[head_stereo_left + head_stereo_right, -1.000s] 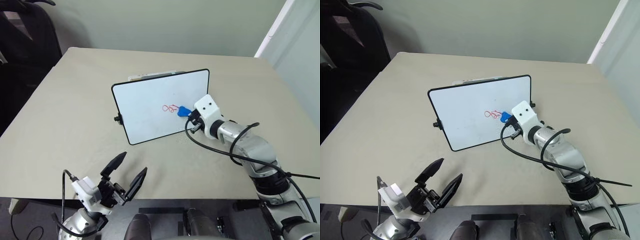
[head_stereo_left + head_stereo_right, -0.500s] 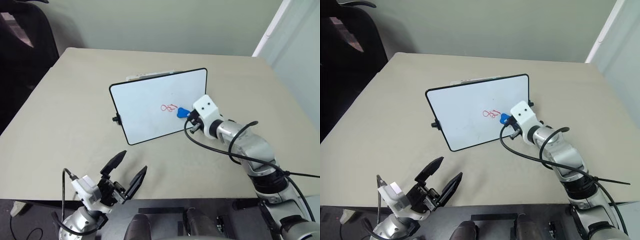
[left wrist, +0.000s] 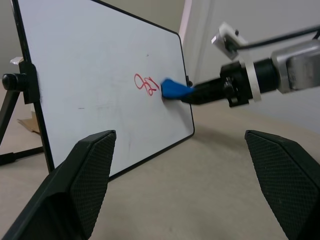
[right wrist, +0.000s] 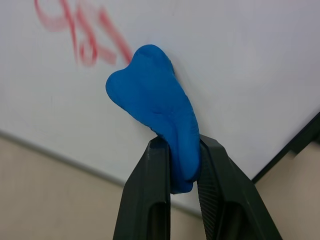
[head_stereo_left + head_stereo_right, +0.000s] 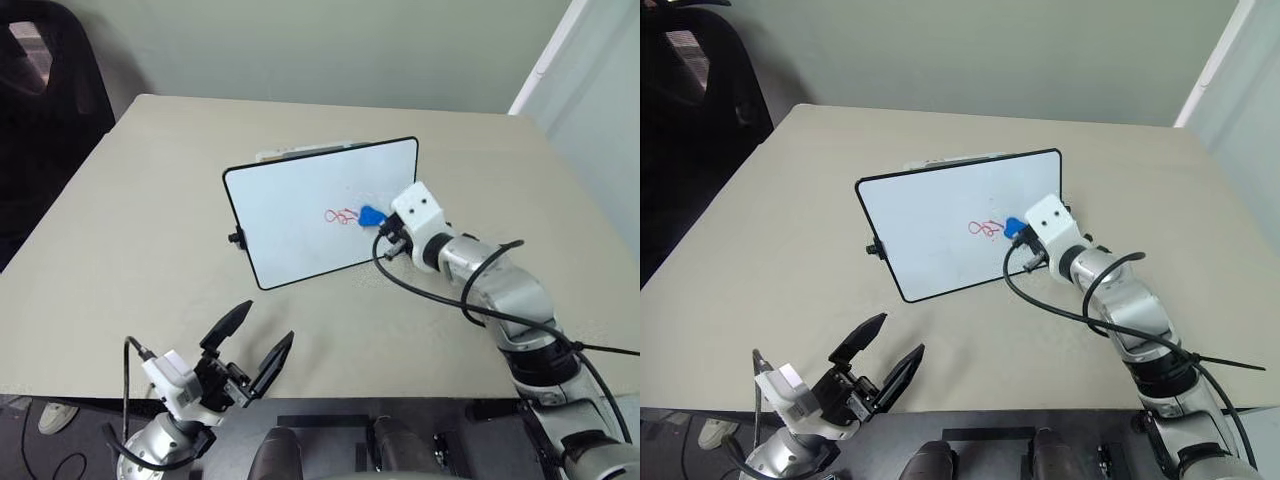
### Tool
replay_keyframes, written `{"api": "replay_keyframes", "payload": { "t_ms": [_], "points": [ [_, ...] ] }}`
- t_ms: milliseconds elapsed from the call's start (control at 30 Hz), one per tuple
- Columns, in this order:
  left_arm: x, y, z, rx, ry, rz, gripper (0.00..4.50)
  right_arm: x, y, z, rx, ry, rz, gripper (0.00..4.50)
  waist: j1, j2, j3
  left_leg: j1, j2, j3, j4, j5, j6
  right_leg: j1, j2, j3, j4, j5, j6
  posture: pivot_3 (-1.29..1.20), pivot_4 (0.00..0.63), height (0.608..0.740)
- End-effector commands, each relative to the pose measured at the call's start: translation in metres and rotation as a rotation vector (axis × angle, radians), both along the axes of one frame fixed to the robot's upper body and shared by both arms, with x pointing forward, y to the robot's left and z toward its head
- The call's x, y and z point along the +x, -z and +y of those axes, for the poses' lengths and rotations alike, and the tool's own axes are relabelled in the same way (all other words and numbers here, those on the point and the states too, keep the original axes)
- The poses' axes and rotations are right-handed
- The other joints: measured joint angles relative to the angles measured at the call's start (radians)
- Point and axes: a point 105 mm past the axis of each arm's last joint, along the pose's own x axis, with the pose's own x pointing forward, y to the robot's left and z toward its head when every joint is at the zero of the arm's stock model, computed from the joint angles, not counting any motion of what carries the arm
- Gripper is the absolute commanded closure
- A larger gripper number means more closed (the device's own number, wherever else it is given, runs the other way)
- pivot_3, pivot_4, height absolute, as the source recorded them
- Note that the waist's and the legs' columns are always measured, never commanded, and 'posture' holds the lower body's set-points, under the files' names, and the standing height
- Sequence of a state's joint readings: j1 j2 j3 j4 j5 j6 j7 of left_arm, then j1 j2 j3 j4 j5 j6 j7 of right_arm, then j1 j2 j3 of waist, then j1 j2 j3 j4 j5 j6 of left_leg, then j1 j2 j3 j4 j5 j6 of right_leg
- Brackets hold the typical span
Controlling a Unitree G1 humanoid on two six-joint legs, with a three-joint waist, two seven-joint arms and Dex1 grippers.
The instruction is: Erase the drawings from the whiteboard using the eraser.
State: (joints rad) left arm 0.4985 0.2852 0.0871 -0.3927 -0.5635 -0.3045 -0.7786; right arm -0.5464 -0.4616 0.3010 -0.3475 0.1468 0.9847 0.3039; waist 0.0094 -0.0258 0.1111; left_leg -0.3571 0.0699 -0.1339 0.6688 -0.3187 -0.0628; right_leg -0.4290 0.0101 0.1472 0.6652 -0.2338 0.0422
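While standing propped on table [image 5: 120, 200], board [image 5: 290, 225] looking light, tippy under push. Right gripper [image 4: 181, 150] pinching eraser [image 4: 155, 112] by tail, soft lobe touching board just beside drawings [image 5: 340, 215]. Pressing gently seeming wise. Left gripper [image 5: 250, 345] hanging spread, empty.

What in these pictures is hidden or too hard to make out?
- Pale thing behind the whiteboard: the board covers most of it in the eye views.
- Drawings: cut off by the right wrist view's edge and blurred.
- Right gripper: the fingertips partly cover the tail of the eraser they clamp.
- Whether the eraser presses the board: too close to tell.
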Motion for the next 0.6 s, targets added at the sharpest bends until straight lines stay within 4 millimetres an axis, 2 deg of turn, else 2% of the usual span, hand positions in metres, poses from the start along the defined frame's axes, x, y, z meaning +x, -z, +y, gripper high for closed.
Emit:
{"api": "replay_keyframes", "payload": {
  "t_ms": [33,133,367,600],
  "points": [
    [-0.002,-0.007,0.001,-0.004,-0.003,-0.031,0.0,0.002,0.002,-0.007,-0.042,0.013,-0.013,4.08,0.0,0.0,0.0,0.0,0.0,0.0,0.0,0.0,0.0,0.0,0.0,0.0,0.0,0.0,0.0,0.0,0.15,0.74],
    [-0.002,-0.007,0.001,-0.004,-0.005,-0.031,0.0,0.006,-0.001,-0.009,-0.043,0.029,-0.031,4.08,-0.003,0.0,0.0,0.0,0.0,0.0,0.0,0.001,-0.001,0.0,0.0,0.0,0.0,0.0,0.0,0.0,0.15,0.74],
    [-0.002,-0.007,0.002,-0.003,-0.006,-0.032,0.0,0.012,-0.039,0.002,0.046,0.018,-0.143,4.08,-0.008,0.0,0.0,0.0,0.0,0.0,0.0,0.001,-0.001,-0.001,0.0,0.0,0.0,0.001,0.0,0.0,0.15,0.74],
    [-0.003,-0.008,0.001,-0.003,-0.001,-0.032,0.0,0.009,-0.064,0.013,0.074,-0.021,-0.208,4.08,-0.008,0.001,0.0,0.0,0.0,0.0,0.0,0.001,-0.001,-0.001,0.0,0.0,0.0,0.001,-0.001,0.0,0.15,0.74]
  ]
}}
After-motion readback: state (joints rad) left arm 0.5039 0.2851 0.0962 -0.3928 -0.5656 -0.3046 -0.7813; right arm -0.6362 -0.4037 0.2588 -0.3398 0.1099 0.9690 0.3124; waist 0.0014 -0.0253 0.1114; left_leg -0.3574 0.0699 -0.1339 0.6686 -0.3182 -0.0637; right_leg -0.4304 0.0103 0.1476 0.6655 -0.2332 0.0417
